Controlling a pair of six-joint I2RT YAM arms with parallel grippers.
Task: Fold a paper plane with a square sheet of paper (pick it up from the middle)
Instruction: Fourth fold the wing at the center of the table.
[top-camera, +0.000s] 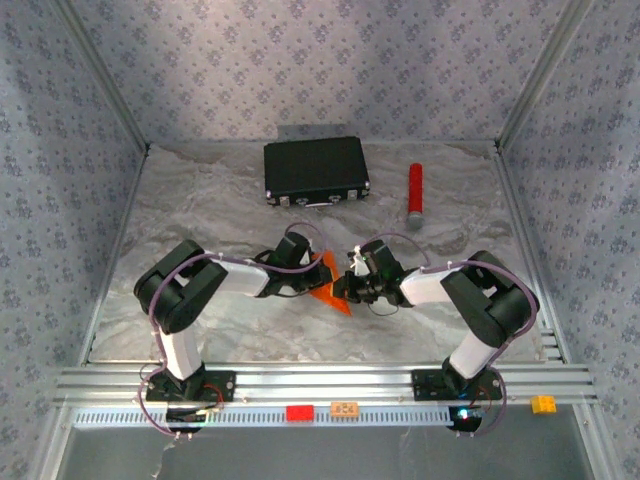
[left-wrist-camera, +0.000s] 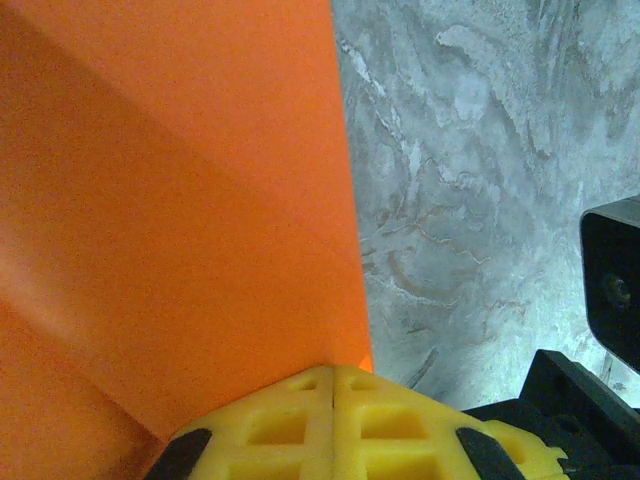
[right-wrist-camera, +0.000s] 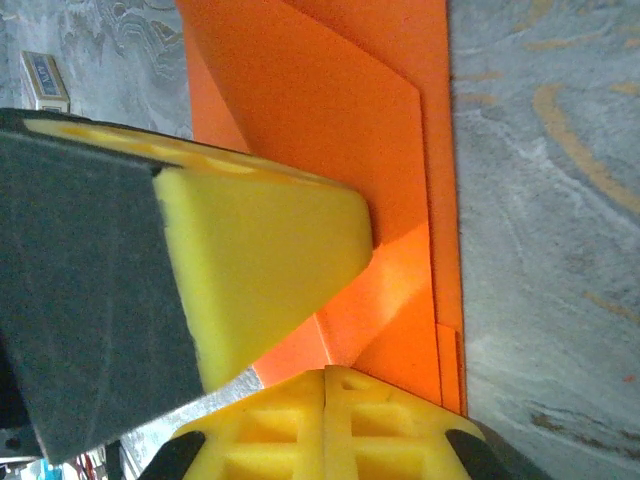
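The square sheet of paper (top-camera: 333, 297) is bright orange and folded into a pointed, layered shape, held low over the marble-patterned table between the two arms. My left gripper (top-camera: 318, 272) reaches it from the left. In the left wrist view its yellow fingertips (left-wrist-camera: 333, 372) are pressed together on the paper's (left-wrist-camera: 170, 200) edge. My right gripper (top-camera: 346, 290) comes in from the right. In the right wrist view its jaws (right-wrist-camera: 327, 374) are shut where a crease of the paper (right-wrist-camera: 330, 110) ends. One left finger (right-wrist-camera: 270, 240) lies across the folded layers there.
A black case (top-camera: 315, 170) lies at the back of the table, with a red cylinder (top-camera: 415, 190) to its right. Small red (top-camera: 299, 412), orange (top-camera: 345, 408) and yellow (top-camera: 543, 403) blocks sit on the front rail. Patterned walls close in both sides and the back.
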